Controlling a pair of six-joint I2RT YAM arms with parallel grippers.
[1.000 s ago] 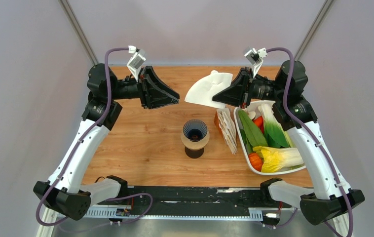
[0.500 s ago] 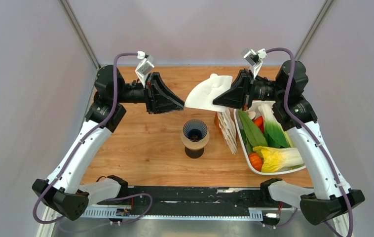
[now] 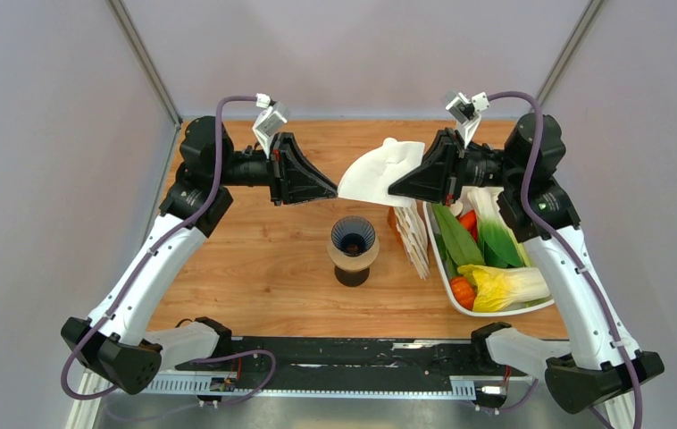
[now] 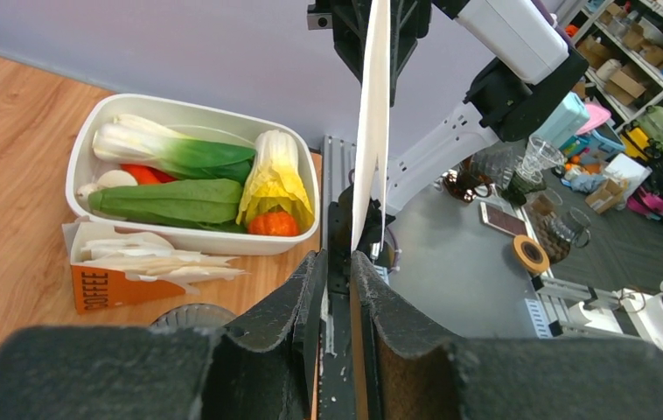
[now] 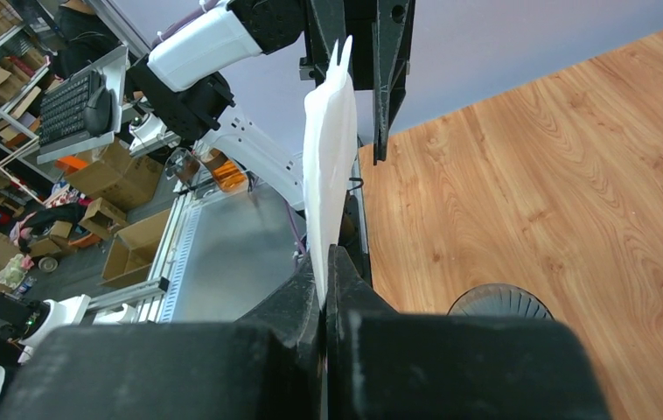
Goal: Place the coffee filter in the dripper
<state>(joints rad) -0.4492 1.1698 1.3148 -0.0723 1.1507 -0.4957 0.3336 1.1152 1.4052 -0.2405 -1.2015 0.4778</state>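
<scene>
Well, close to me on the wooden table [image 3: 254,259] stands the dripper [image 3: 354,236]. It is dark blue with its mouth up. It sits on a tan ring [image 3: 353,260], and that sits on a dark base [image 3: 351,278].

Just to the right of it is an orange box [image 4: 105,284] full of white paper filters. It touches a white tub [image 4: 223,242]. The tub holds leafy greens [image 3: 455,234], a yellow cabbage [image 3: 505,286] and something orange.

Farther out, my two claws point at each other above the table, past the dripper.

My right claw [image 3: 395,189] is pressed together on the coffee filter [image 3: 375,172]. It pinches the filter by one edge. The white paper stands up in the air and fans out toward my left claw [image 3: 332,189]. It is apart from the dripper, higher and a bit to its right.

My left claw is open only a thin crack and holds nothing. Its tips are just beside the free corner of the filter. From its own camera, the paper's thin edge lines up with the crack. I cannot tell if they touch.
</scene>
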